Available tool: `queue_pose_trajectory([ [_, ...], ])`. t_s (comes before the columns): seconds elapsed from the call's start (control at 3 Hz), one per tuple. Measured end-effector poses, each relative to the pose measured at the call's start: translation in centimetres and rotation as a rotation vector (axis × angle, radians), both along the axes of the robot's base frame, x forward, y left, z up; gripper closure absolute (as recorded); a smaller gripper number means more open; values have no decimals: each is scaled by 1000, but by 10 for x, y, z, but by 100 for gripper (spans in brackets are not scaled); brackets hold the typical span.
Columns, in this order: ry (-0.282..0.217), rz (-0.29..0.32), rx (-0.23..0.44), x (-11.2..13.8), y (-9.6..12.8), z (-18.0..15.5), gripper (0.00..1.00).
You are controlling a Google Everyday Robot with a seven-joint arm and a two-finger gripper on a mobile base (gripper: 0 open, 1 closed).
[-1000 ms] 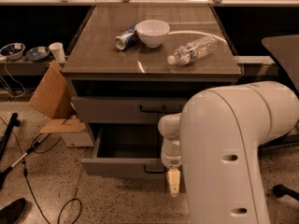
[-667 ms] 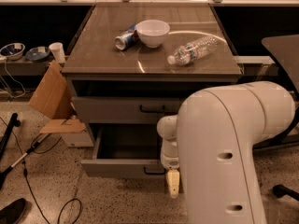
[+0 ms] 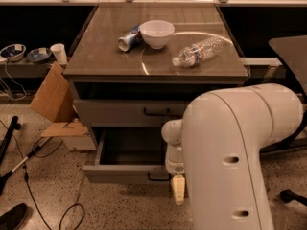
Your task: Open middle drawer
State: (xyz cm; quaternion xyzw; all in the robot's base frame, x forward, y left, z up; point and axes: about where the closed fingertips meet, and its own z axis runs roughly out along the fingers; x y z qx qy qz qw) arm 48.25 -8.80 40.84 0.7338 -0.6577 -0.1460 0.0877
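The middle drawer (image 3: 125, 173) is grey metal and stands pulled out from the cabinet, its inside dark and seemingly empty. Its small dark bar handle (image 3: 158, 178) is on the flat front. The taller-fronted top drawer (image 3: 120, 113) above it is closed. The lowest drawer is hidden beneath the open one. My gripper (image 3: 178, 193) hangs just right of and slightly below the middle drawer's handle, close to the drawer front. My big white arm (image 3: 235, 157) fills the right foreground and hides the cabinet's right side.
On the cabinet top lie a white bowl (image 3: 157, 32), a tipped can (image 3: 128, 40) and a plastic water bottle (image 3: 199, 51). A cardboard box (image 3: 50, 97) leans at the left. Cables (image 3: 29, 162) run over the floor. A dark table (image 3: 290, 51) stands at the right.
My arm has shifted slightly to the left in view. The middle drawer has come out slightly further and the gripper stays by its front.
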Motion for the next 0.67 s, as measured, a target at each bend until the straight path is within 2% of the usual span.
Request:
queue_pose_trajectory([
  [0.67, 10, -4, -5, -8, -3, 0, 0],
])
